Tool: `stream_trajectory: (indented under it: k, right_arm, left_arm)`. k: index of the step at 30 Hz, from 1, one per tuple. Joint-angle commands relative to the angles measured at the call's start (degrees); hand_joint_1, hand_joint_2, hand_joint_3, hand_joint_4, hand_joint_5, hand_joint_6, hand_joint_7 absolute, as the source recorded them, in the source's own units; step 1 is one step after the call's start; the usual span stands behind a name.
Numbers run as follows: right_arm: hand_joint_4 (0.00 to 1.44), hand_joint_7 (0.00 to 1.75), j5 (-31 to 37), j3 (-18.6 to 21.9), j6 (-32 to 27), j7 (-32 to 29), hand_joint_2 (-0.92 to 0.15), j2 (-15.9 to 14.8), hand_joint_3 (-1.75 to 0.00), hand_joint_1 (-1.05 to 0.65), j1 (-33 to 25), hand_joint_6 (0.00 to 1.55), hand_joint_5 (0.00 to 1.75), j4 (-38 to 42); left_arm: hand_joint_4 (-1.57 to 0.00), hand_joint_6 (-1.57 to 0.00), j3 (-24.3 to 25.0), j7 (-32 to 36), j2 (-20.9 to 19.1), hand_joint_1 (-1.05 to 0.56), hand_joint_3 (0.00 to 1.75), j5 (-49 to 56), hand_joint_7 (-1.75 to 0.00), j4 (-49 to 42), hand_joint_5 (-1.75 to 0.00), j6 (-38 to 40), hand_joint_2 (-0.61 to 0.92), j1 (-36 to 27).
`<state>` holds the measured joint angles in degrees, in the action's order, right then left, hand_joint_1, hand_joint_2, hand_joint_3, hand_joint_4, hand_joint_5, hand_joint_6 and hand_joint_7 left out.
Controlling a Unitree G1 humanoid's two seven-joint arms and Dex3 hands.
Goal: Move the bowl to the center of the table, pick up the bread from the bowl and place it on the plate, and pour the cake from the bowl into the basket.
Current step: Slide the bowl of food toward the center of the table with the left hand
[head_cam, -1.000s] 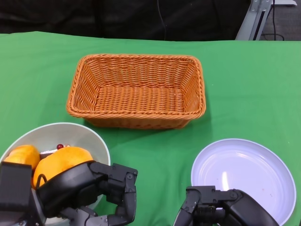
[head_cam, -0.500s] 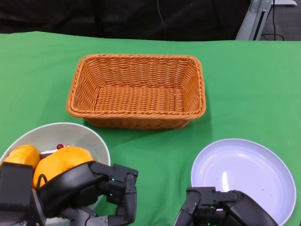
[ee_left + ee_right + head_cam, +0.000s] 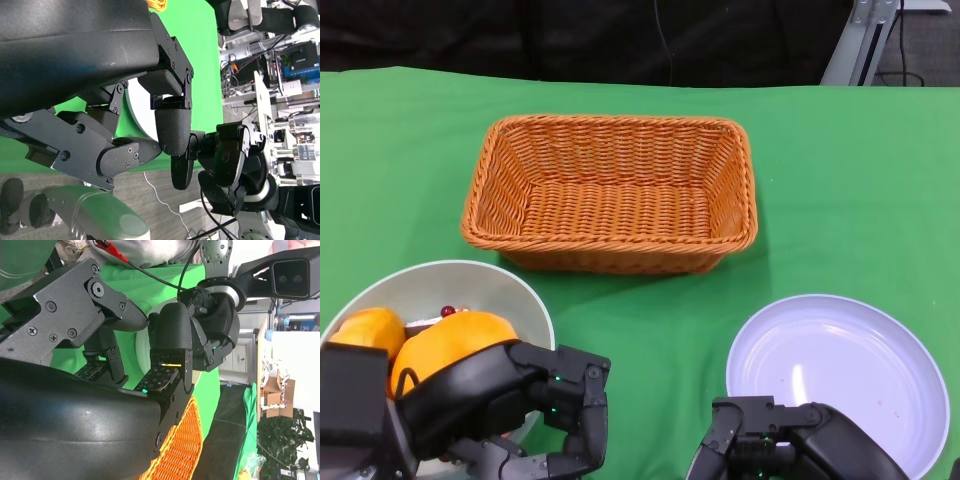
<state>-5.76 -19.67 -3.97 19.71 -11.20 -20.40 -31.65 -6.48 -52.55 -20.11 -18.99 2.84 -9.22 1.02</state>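
Your bench [image 3: 840, 160], under green cloth, carries the same layout as a second ago: nothing on it has shifted. The basket [image 3: 610, 195] sits upright at the middle far side with nothing in it. The plate [image 3: 840, 375] lies near right, bare, well apart from the basket. The bowl [image 3: 440, 285] sits at the near left edge, not at the center, just beside the basket's near left corner without touching it.

Inside the bowl you see two pieces of bread [image 3: 445, 340] side by side, and between them a sliver of cake [image 3: 430, 322] with a red berry on top; most of the cake is hidden.

Your left hand [image 3: 520, 410] hangs over the bowl's near right rim, fingers curled inward with nothing in them. It has barely drifted lower in the head view since the earlier frames. Your right hand [image 3: 770, 450] sits at the plate's near left edge, fingers likewise curled on nothing, and has hardly moved. The wrist views show each hand's fingers bent and bare.
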Motion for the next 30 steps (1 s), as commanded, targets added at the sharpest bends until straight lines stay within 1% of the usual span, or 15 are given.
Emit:
stream_trajectory:
  k: [1, 4, 8, 9, 10, 11, 14, 16, 17, 18, 19, 21, 22, 26, 30]
  right_arm:
    - [0.76, 1.12, -0.03, -0.47, 0.14, -0.31, -0.49, 0.45, -1.09, -0.08, 0.69, 0.78, 1.55, 1.18]
    - [0.76, 1.12, 0.85, -0.81, 0.45, -0.82, -0.5, 0.42, -1.09, -0.09, 0.89, 0.79, 1.56, 1.38]
    - [0.77, 1.12, 1.38, -1.03, 0.96, -1.09, -0.5, 0.49, -1.09, -0.09, 0.92, 0.79, 1.58, 1.62]
    - [0.77, 1.12, 1.45, -1.07, 0.95, -1.14, -0.5, 0.56, -1.09, -0.09, 0.89, 0.78, 1.58, 1.63]
    - [0.77, 1.12, 1.4, -1.04, 1.03, -1.06, -0.5, 0.6, -1.09, -0.09, 0.94, 0.78, 1.58, 1.73]
    - [0.76, 1.11, 1.35, -1.01, 1.09, -0.99, -0.5, 0.62, -1.09, -0.09, 0.98, 0.78, 1.57, 1.81]
    - [0.76, 1.11, 1.29, -0.96, 0.75, -1.0, -0.5, 0.69, -1.1, -0.09, 0.94, 0.78, 1.57, 1.67]
    - [0.76, 1.11, 1.29, -0.97, 0.58, -1.04, -0.5, 0.71, -1.1, -0.09, 0.9, 0.78, 1.57, 1.58]
    - [0.76, 1.11, 1.2, -0.93, 0.65, -1.05, -0.5, 0.7, -1.1, -0.09, 0.67, 0.78, 1.57, 1.48]
    - [0.76, 1.11, 1.1, -0.9, 0.49, -1.03, -0.5, 0.65, -1.1, -0.09, 0.5, 0.79, 1.56, 1.33]
    - [0.76, 1.11, 1.04, -0.87, 0.12, -0.99, -0.5, 0.53, -1.1, -0.09, 0.38, 0.79, 1.55, 1.1]
    - [0.76, 1.11, 1.16, -0.87, -0.21, -1.1, -0.49, 0.47, -1.11, -0.09, 0.24, 0.79, 1.55, 0.84]
    - [0.77, 1.11, 1.16, -0.88, -0.23, -1.08, -0.49, 0.45, -1.11, -0.09, 0.22, 0.79, 1.55, 0.81]
    - [0.77, 1.12, 0.53, -0.94, -0.39, -0.73, -0.49, 0.53, -1.12, -0.06, 0.32, 0.79, 1.56, 1.14]
    - [0.77, 1.13, 1.12, -1.15, -1.04, -1.11, -0.48, 0.5, -1.12, -0.08, 0.36, 0.78, 1.56, 0.8]
  left_arm:
    - [-0.67, -0.74, 2.87, 1.41, 0.75, -0.19, 0.69, -1.27, -1.3, -1.49, -1.61, -2.6, 0.74, 0.29]
    - [-0.66, -0.73, 4.68, 3.23, 2.03, -0.32, 0.52, -1.86, -1.21, -1.53, -1.51, -3.65, 0.89, 0.05]
    - [-0.67, -0.73, 6.4, 4.29, 2.69, -0.42, 0.45, -2.43, -1.09, -0.99, -1.42, -4.98, 0.92, 0.28]
    - [-0.69, -0.76, 7.23, 4.64, 2.89, -0.45, 0.41, -2.78, -0.9, -0.75, -1.3, -5.74, 0.92, 0.51]
    - [-0.71, -0.8, 8.55, 5.5, 3.43, -0.46, 0.39, -3.24, -0.77, -0.75, -1.23, -7.19, 0.92, 1.14]
    - [-0.72, -0.83, 9.43, 6.07, 3.84, -0.5, 0.36, -3.5, -0.56, -0.82, -1.08, -8.2, 0.92, 1.58]
    - [-0.75, -0.88, 11.21, 8.6, 4.46, -0.57, 0.34, -3.3, -0.31, -0.4, -0.91, -8.71, 0.92, 2.35]
    - [-0.75, -0.89, 11.63, 9.67, 4.51, -0.6, 0.34, -3.18, -0.25, -0.13, -0.86, -8.59, 0.92, 2.52]
    - [-0.75, -0.89, 14.59, 12.91, 4.14, -0.6, 0.34, -3.31, -0.23, -0.92, -0.85, -8.44, 0.92, 4.26]
    - [-0.72, -0.81, 17.11, 15.46, 3.6, -0.67, 0.39, -3.34, -0.12, -1.81, -0.53, -8.44, 0.92, 5.82]
    - [-0.73, -0.78, 19.12, 17.18, 2.97, -0.69, 0.41, -3.43, -0.07, -2.73, -0.37, -8.5, 0.92, 7.16]
    - [-0.72, -0.74, 22.29, 18.88, 1.33, -0.73, 0.42, -3.03, -0.02, -6.1, -0.17, -9.99, 0.92, 9.85]
    - [-0.71, -0.72, 23.64, 19.79, 0.66, -0.74, 0.42, -2.62, -0.01, -7.78, -0.13, -10.7, 0.92, 11.0]
    - [-0.69, -0.67, 27.87, 23.87, -2.22, -0.74, 0.43, -0.17, 0.0, -13.02, -0.07, -13.08, 0.92, 13.72]
    - [-0.68, -0.63, 29.43, 25.91, -4.22, -0.74, 0.47, 1.84, 0.0, -16.93, -0.04, -15.04, 0.92, 15.01]
